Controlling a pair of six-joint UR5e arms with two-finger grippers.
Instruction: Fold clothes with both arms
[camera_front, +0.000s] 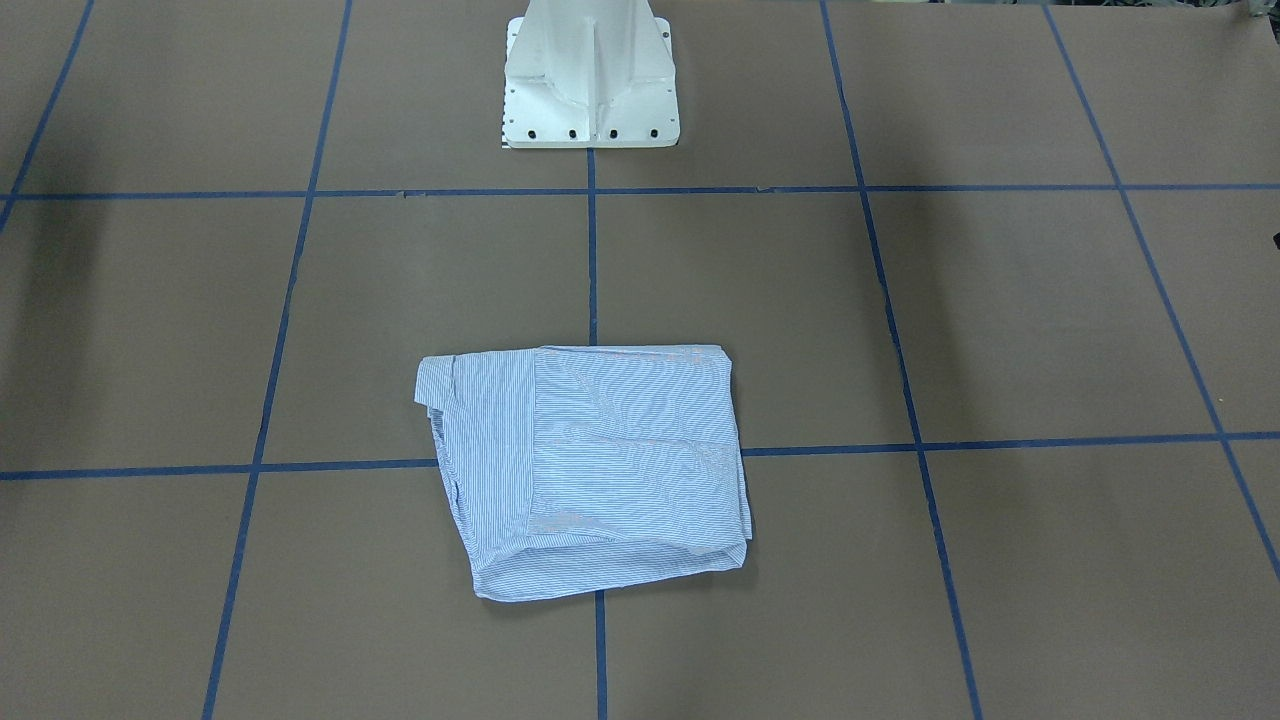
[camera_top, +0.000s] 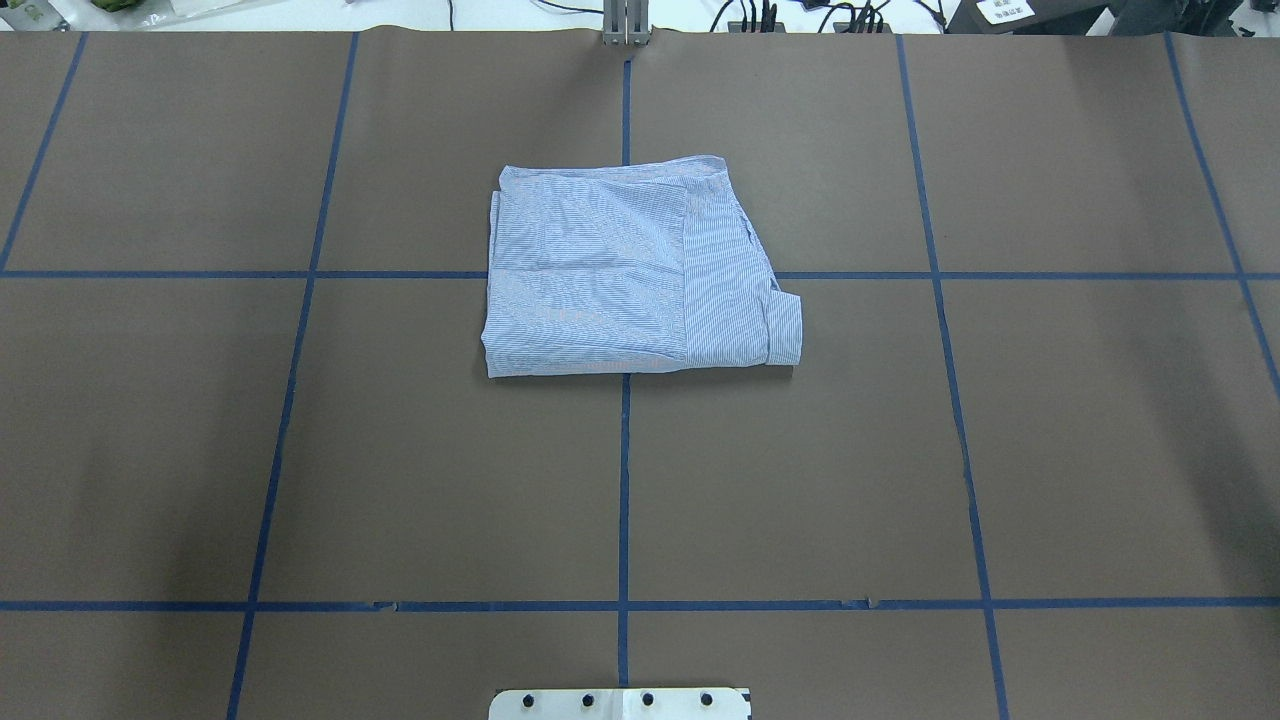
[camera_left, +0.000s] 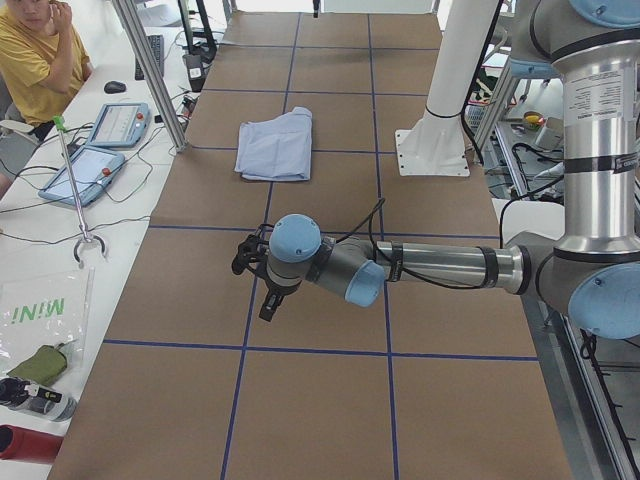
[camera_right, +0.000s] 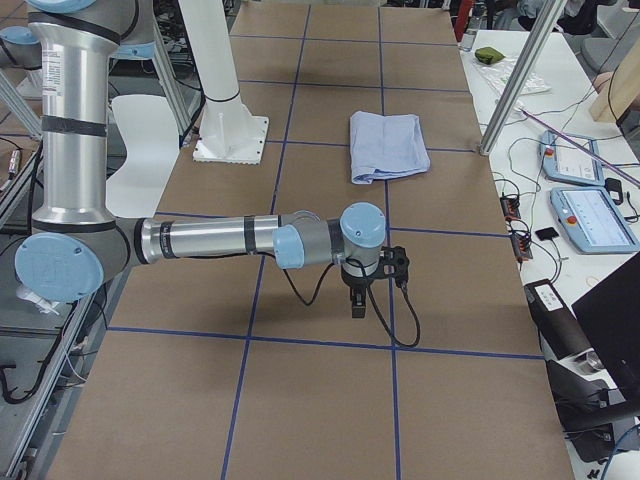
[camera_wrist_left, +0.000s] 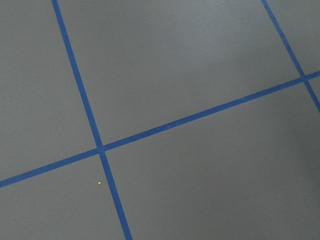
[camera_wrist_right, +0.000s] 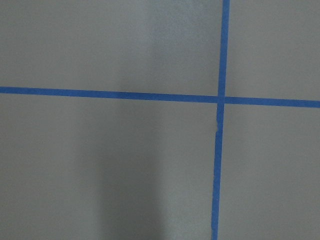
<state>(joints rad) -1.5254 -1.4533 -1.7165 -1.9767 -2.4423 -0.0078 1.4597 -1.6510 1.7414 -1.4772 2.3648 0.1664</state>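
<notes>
Exterior left view: folded blue shirt (camera_left: 275, 148), bag (camera_left: 40, 310) lettered "MINI"; left gripper (camera_left: 266, 300), right gripper (camera_right: 358, 300), spread indiscernible.

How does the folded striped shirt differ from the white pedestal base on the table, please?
The shirt is light blue with fine white stripes; the pedestal base is plain white. The shirt lies flat, folded into a rough rectangle; the base rises upright from a flat plate. The shirt covers a crossing of blue tape lines; the base stands at one line's end. Both sit on the same centre tape line.
</notes>
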